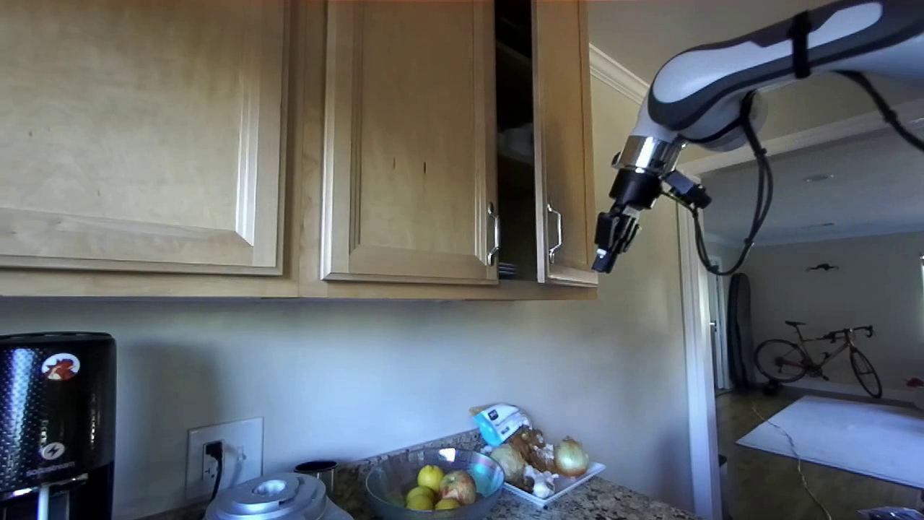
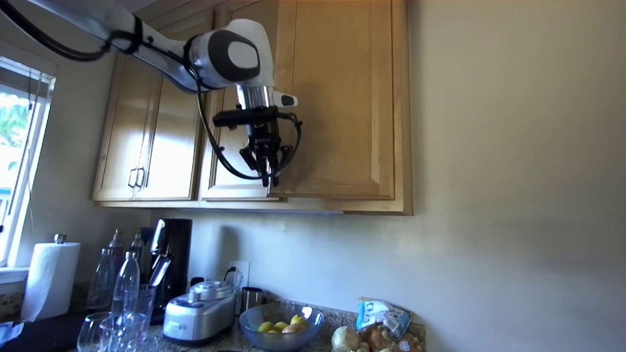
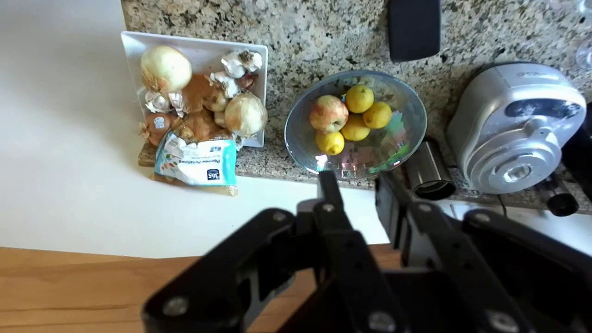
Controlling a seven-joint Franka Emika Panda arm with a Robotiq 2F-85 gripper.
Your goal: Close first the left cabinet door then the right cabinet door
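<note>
The left cabinet door (image 1: 426, 137) is light maple with a silver bar handle near its right edge. It lies flat or nearly flat against the cabinet front. It also shows in an exterior view (image 2: 234, 168), partly behind the arm. The right cabinet door (image 1: 567, 144) stands ajar, its handle side swung outward, with a dark gap into the cabinet between the doors. Its outer face shows in an exterior view (image 2: 342, 107). My gripper (image 1: 606, 260) points down in front of the right door's free edge (image 2: 270, 181). Its fingers (image 3: 354, 180) are apart, nothing between them. I cannot tell whether it touches the door.
Below on the counter stand a glass fruit bowl (image 3: 356, 122), a white tray (image 3: 196, 44) of onions and garlic, a silver appliance (image 3: 518, 125) and a metal cup (image 3: 428, 169). A wider cabinet door (image 1: 130, 115) is at the left. A cable hangs from the arm.
</note>
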